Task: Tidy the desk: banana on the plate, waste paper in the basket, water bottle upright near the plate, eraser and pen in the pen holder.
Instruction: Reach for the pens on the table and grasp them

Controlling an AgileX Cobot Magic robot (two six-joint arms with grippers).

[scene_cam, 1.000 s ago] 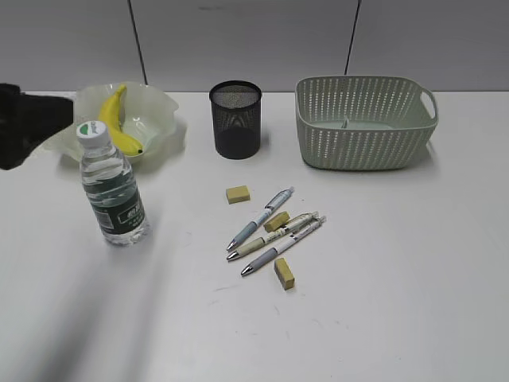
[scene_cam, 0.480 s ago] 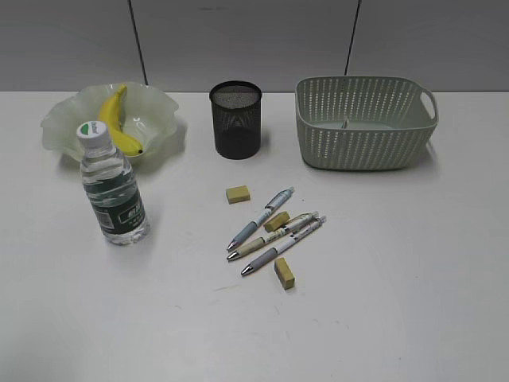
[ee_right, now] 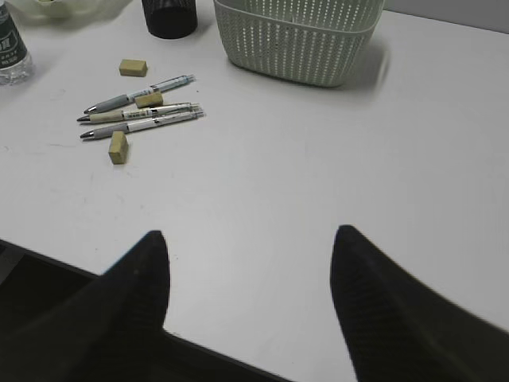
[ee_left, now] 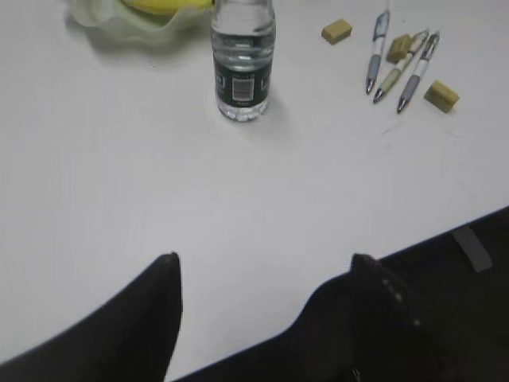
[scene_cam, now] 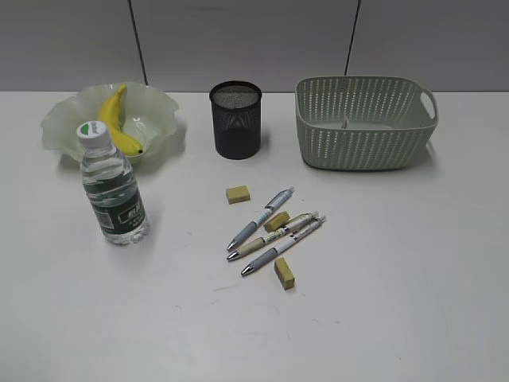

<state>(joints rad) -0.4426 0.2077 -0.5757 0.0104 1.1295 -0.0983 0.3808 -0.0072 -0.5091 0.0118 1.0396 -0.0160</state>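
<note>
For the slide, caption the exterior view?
Banana on plate, bottle upright; pens and erasers loose on desk.

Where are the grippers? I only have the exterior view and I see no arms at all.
Observer: The left gripper hangs over the near edge of the desk, with the bottle ahead of it.
Operator: Is it holding anything?
Observer: No, its jaws stand open with nothing between them.
Operator: And the right one?
Observer: The right gripper is open and empty too, at the near edge, facing the pens and the basket.
</note>
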